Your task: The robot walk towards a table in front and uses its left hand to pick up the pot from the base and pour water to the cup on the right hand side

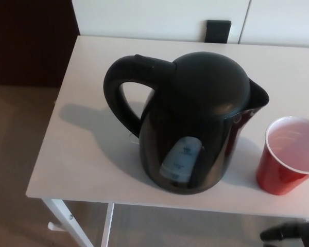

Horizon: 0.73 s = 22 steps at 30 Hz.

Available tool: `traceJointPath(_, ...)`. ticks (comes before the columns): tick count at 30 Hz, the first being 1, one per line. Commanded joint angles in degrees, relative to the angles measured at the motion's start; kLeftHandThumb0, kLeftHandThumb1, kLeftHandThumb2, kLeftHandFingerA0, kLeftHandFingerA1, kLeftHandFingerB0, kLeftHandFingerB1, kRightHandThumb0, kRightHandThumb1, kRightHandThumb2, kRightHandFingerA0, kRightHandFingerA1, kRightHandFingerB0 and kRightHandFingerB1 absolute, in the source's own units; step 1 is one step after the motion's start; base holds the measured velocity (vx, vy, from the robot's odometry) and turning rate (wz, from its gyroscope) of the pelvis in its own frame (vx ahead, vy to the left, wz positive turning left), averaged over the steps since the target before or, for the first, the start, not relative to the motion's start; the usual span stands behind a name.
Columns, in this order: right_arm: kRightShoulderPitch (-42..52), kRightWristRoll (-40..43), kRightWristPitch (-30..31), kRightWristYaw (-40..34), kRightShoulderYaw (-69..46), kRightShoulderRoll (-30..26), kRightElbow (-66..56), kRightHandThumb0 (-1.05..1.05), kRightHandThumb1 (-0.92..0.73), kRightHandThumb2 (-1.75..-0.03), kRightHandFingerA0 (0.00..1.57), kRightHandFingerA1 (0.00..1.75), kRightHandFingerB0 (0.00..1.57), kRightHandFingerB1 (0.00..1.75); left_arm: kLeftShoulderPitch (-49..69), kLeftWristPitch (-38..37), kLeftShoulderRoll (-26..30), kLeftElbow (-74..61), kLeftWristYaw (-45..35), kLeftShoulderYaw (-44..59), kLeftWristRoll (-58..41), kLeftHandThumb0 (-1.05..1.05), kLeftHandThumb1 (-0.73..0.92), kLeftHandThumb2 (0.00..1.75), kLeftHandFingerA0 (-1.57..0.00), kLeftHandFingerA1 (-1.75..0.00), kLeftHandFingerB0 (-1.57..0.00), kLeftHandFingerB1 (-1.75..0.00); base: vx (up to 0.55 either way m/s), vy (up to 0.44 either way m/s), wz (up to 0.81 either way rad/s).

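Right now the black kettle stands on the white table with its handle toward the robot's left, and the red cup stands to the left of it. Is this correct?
Not fully. The head view shows the red cup to the right of the black kettle, beside its spout, not to the left. The rest holds: the kettle stands on the white table with its handle toward the robot's left.

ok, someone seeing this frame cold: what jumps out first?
The big glossy black electric kettle dominates, standing mid-table with its looped handle to the robot's left and its spout toward the right. Next is the red plastic cup with a white rim, upright beside it near the front right of the white table. Only part of the robot's right hand is in view, at the bottom right corner.
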Motion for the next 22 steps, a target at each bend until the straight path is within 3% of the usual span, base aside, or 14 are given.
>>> traceJointPath(1,8.76,2.28,-2.45,-1.72,-3.18,-1.74,1.63,-0.54,-0.31,-0.95,0.67,0.81,0.61,0.77,12.87,-14.88,-9.9,14.78,16.33,1.93,5.15,-0.61,0.61,0.9,0.0,-0.25,0.0,-0.23,0.0,0.0,0.0)
traceJointPath(8,18.45,6.93,-2.68,-0.15,-9.67,-1.61,2.93,-0.47,-0.21,-0.93,0.71,0.85,0.72,0.83,18.57,-27.36,-11.48,38.17,20.16,-5.48,10.96,-0.61,0.65,0.93,0.0,-0.25,0.0,-0.25,0.0,0.0,0.0)
traceJointPath(9,19.55,6.25,-3.38,0.23,-9.35,-2.04,2.91,-0.53,-0.32,-0.79,0.74,0.82,0.71,0.75,18.56,-27.88,-11.09,40.61,21.02,-7.2,12.13,-0.66,0.67,0.94,-0.03,-0.26,-0.02,-0.24,0.0,0.0,0.0)
traceJointPath(11,20.97,5.95,-3.93,1.29,-9.6,-2.66,2.84,-0.55,-0.34,-0.79,0.71,0.8,0.67,0.72,18.66,-29.99,-10.63,43.06,22.52,-9.86,14.05,-0.61,0.66,0.95,-0.01,-0.32,-0.01,-0.3,0.0,0.0,0.0)
traceJointPath(12,21.04,7.64,-2.48,2.53,-11.28,-2.61,2.9,-0.63,-0.3,-0.89,0.66,0.82,0.48,0.7,18.67,-31.0,-10.4,43.52,22.7,-10.66,14.62,-0.3,0.63,1.11,0.0,-0.47,0.0,-0.46,0.0,0.0,0.0)
traceJointPath(13,21.03,10.11,-0.26,4.26,-13.85,-2.45,2.92,-0.63,-0.3,-0.89,0.66,0.82,0.48,0.7,18.51,-32.59,-10.0,44.47,22.93,-11.81,15.06,-0.3,0.63,1.11,0.0,-0.47,0.0,-0.46,0.0,0.0,0.0)
traceJointPath(14,21.22,9.97,-0.24,4.62,-14.0,-2.54,2.84,-0.7,-0.44,-0.58,0.59,0.78,0.52,0.69,18.64,-33.35,-10.0,44.93,23.18,-12.11,14.87,-0.5,0.76,0.63,-0.21,-0.31,-0.17,-0.29,0.0,0.0,0.0)
traceJointPath(15,21.31,9.8,-0.23,4.8,-14.2,-2.56,2.78,-0.7,-0.44,-0.58,0.59,0.78,0.52,0.69,18.62,-33.9,-9.92,45.41,23.38,-12.41,14.68,-0.5,0.76,0.63,-0.21,-0.31,-0.17,-0.29,0.0,0.0,0.0)
traceJointPath(16,22.57,10.11,-2.28,6.46,-14.73,-2.65,2.39,-0.61,-0.39,-0.59,0.39,0.79,0.32,0.65,18.68,-32.63,-9.91,45.9,23.5,-13.32,14.98,-0.6,0.6,0.79,-0.18,-0.4,-0.08,-0.35,0.0,0.0,0.0)
traceJointPath(18,23.79,9.22,-4.05,6.27,-14.55,-2.7,2.01,-0.61,-0.33,-0.57,0.45,0.8,0.33,0.64,18.88,-32.91,-9.95,46.86,23.82,-14.24,14.96,-0.51,0.68,0.62,-0.21,-0.31,-0.12,-0.27,0.0,0.0,0.0)
traceJointPath(19,24.47,7.84,-5.16,4.83,-13.73,-2.72,1.95,-0.41,-0.16,-0.74,0.54,0.81,0.31,0.63,19.58,-33.67,-9.89,46.74,23.65,-15.0,15.18,-0.47,0.61,0.59,-0.1,-0.28,-0.09,-0.25,0.0,0.0,0.0)
traceJointPath(20,24.97,6.62,-6.06,3.52,-12.96,-2.73,1.96,-0.41,-0.16,-0.74,0.54,0.81,0.31,0.63,20.29,-34.38,-9.73,46.43,23.4,-15.83,15.41,-0.47,0.61,0.59,-0.1,-0.28,-0.09,-0.25,0.0,0.0,0.0)
traceJointPath(21,25.14,4.99,-6.99,2.17,-11.76,-2.95,2.22,-0.36,-0.14,-0.74,0.47,0.77,0.31,0.63,20.66,-34.98,-9.8,46.39,24.9,-16.97,16.28,-0.25,0.51,0.97,-0.01,-0.47,0.0,-0.46,0.0,0.0,0.0)
traceJointPath(22,25.14,4.99,-6.99,2.17,-11.76,-2.95,2.22,-0.36,-0.14,-0.74,0.47,0.77,0.31,0.63,20.66,-34.98,-9.8,46.39,24.9,-16.97,16.28,-0.25,0.51,0.97,-0.01,-0.47,0.0,-0.46,0.0,0.0,0.0)
